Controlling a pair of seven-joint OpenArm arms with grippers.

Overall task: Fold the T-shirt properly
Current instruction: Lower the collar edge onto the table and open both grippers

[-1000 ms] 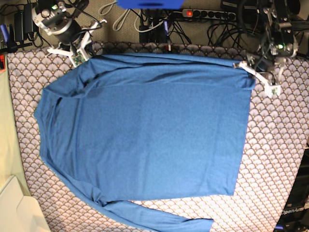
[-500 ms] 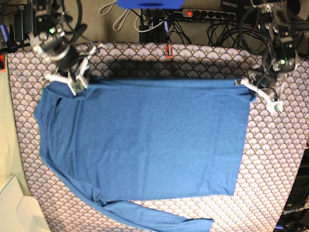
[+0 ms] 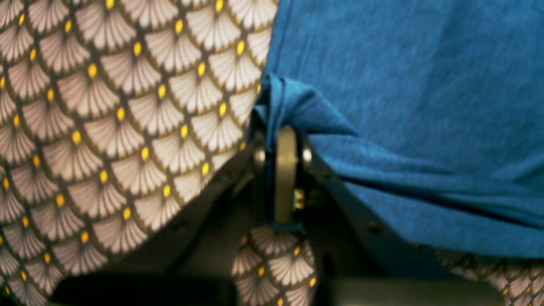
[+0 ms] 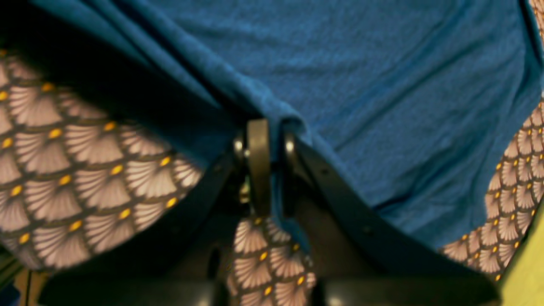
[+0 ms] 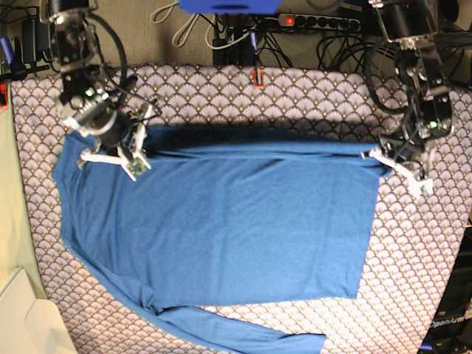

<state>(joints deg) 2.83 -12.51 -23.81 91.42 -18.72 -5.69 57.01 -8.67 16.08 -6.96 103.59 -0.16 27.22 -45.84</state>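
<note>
The blue T-shirt (image 5: 236,228) lies spread on the patterned table, with one long sleeve (image 5: 251,338) trailing along the near edge. My right gripper (image 5: 127,151), on the left of the base view, is shut on the shirt's far edge near the shoulder. The right wrist view shows cloth (image 4: 340,63) bunched between this gripper's (image 4: 272,131) closed jaws. My left gripper (image 5: 374,157), on the right of the base view, is shut on the far hem corner. Up close, the fabric (image 3: 403,85) drapes from the left gripper (image 3: 278,131). The held edge hangs lifted above the table and casts a shadow.
The scallop-patterned tablecloth (image 5: 295,92) is bare beyond the lifted edge. A small red object (image 5: 257,77) sits at the table's far edge. A power strip and cables (image 5: 310,22) lie behind it. A cream-coloured surface (image 5: 22,317) borders the near left.
Both grippers have carried the shirt's far edge toward the near side, lifted off the table. More patterned cloth shows behind the shirt than before.
</note>
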